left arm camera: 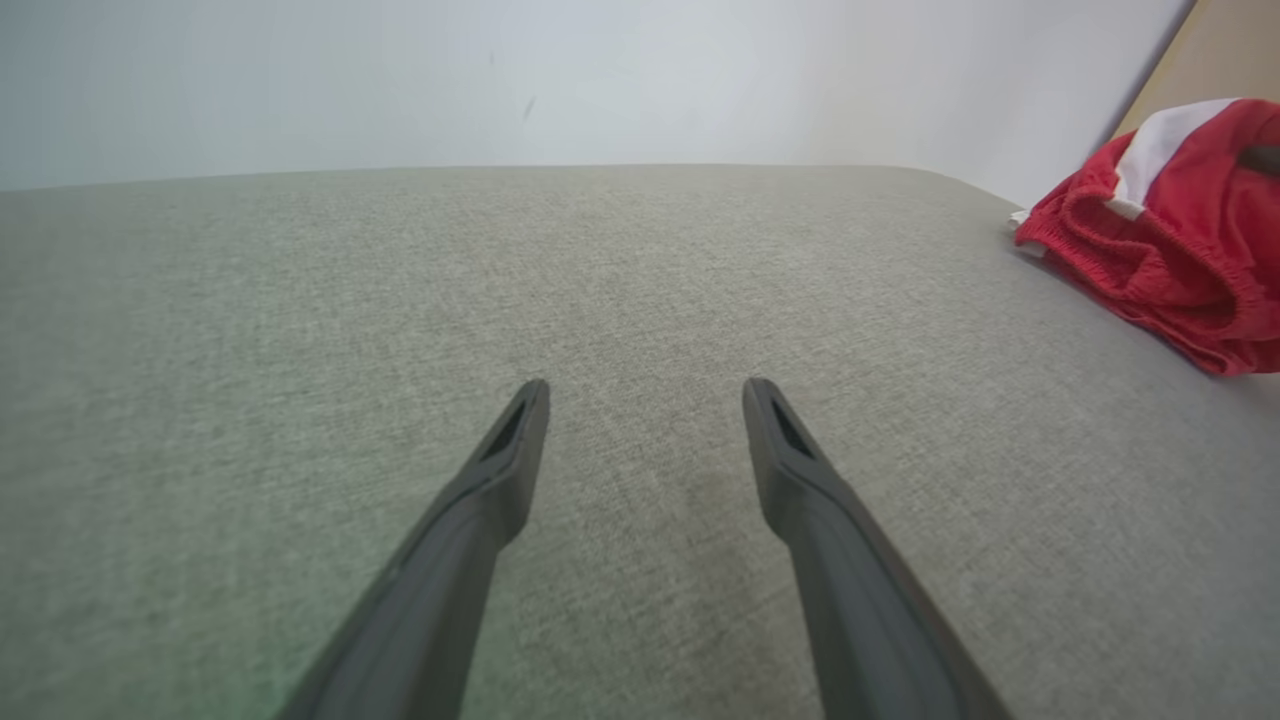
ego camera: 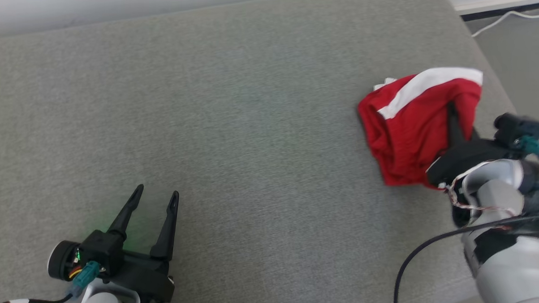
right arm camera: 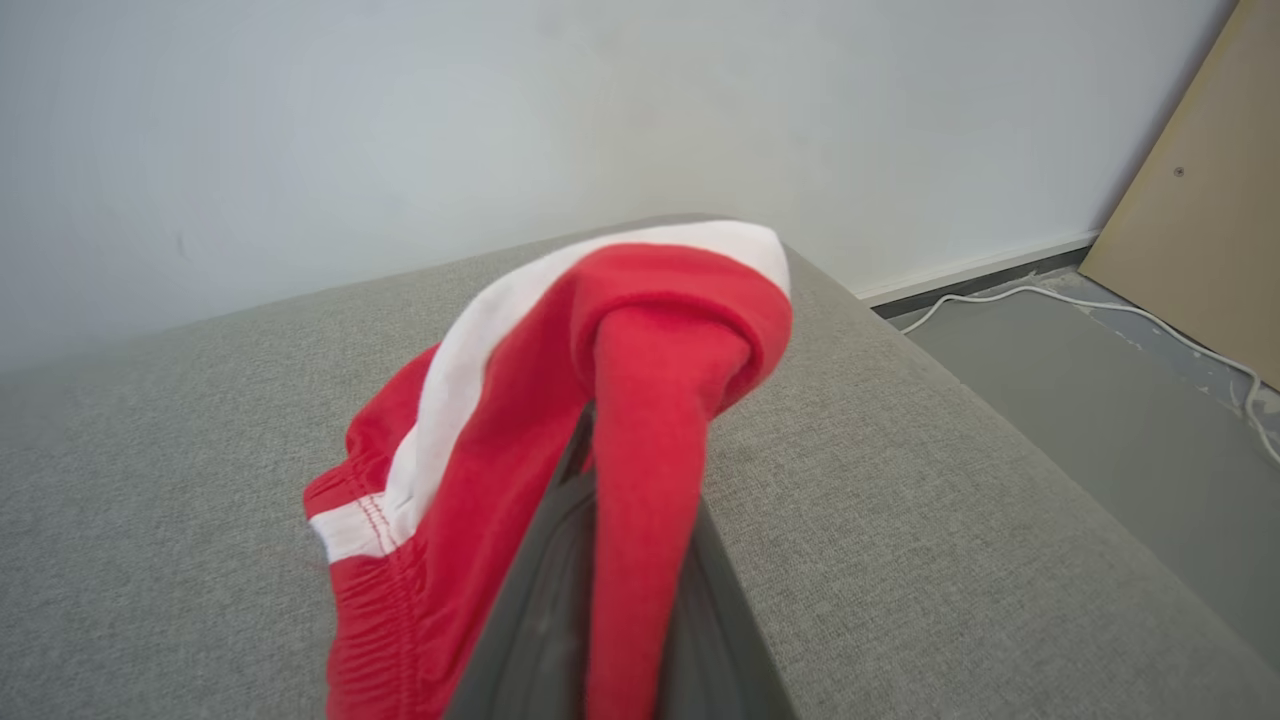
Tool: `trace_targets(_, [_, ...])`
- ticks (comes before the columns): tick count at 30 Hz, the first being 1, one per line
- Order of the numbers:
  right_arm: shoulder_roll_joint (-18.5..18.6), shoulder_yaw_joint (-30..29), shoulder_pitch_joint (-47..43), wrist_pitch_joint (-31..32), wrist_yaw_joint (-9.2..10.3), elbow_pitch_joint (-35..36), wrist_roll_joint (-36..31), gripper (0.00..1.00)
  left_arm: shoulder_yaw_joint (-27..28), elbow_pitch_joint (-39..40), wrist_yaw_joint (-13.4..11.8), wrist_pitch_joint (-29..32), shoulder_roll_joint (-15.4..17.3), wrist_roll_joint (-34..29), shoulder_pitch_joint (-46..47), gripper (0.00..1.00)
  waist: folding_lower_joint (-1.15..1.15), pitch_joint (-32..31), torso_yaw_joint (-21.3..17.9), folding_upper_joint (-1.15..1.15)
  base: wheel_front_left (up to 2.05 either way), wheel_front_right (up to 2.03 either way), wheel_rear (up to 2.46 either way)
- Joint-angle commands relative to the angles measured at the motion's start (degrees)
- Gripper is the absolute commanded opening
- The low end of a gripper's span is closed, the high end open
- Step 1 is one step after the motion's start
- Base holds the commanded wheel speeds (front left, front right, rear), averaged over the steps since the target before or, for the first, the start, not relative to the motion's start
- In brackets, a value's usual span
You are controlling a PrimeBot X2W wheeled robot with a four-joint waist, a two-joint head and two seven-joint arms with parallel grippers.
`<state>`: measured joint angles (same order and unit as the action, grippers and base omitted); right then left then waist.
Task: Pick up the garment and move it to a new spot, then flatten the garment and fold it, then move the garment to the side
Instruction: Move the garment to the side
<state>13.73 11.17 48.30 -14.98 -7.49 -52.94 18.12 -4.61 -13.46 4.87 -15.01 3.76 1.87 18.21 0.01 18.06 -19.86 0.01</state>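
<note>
The garment (ego camera: 409,125) is red with a white stripe, bunched up near the right edge of the grey cushion (ego camera: 234,137). My right gripper (ego camera: 452,111) is shut on the garment, and red cloth drapes over its fingers (right arm camera: 540,620) in the right wrist view, where the garment (right arm camera: 640,390) hangs lifted above the cushion. My left gripper (ego camera: 155,196) stands open at the lower left, low over bare cushion, far from the garment. In the left wrist view its fingers (left arm camera: 500,470) are spread, with the garment (left arm camera: 1170,230) at the far right.
The cushion's right edge (right arm camera: 960,400) drops to a grey floor (right arm camera: 1100,400) with a white cable (right arm camera: 1150,320). A pale wall (right arm camera: 500,130) runs behind the cushion and a tan board (right arm camera: 1200,180) leans at the right. Wide bare cushion lies between the grippers.
</note>
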Motion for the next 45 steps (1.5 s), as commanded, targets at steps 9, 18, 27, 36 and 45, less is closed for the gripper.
trace_targets(9, [5.01, -4.77, 7.34, -0.32, -0.01, -6.39, -7.06, 0.00, 0.33, 0.75, -0.17, -0.09, 1.03, -0.31, 1.05, 1.00, -0.01, 3.62, 5.28, -0.01, 0.00, 0.00, 0.00])
trace_targets(18, [7.46, -13.21, 9.06, -0.30, -0.01, -8.11, -17.09, 1.00, 0.60, 0.86, -0.30, -0.05, 1.60, -0.42, 1.03, 1.00, -0.01, 4.39, 6.09, -0.01, 0.00, 0.00, 0.00])
trace_targets(27, [2.99, -28.55, 5.08, -0.21, -0.01, 4.41, -31.86, 1.00, 0.93, 0.90, -0.80, -0.05, 1.23, 0.11, 0.19, 1.00, -0.01, 3.29, 5.99, -0.01, 0.00, 0.00, 0.00])
trace_targets(36, [-4.52, -21.34, -3.93, -0.20, 0.00, 17.37, -26.16, 1.00, 1.76, 1.49, -2.46, -0.11, 0.30, 0.79, -1.22, 1.00, -0.01, -0.50, 6.79, -0.01, 0.00, 0.00, 0.00])
trace_targets(45, [-5.56, -13.28, -15.15, -0.20, 0.00, 23.51, -19.02, 1.00, 3.04, 0.42, -4.78, -0.12, -0.26, 1.09, -4.08, 1.00, -0.01, -6.01, 10.41, -0.01, 0.00, 0.00, 0.00])
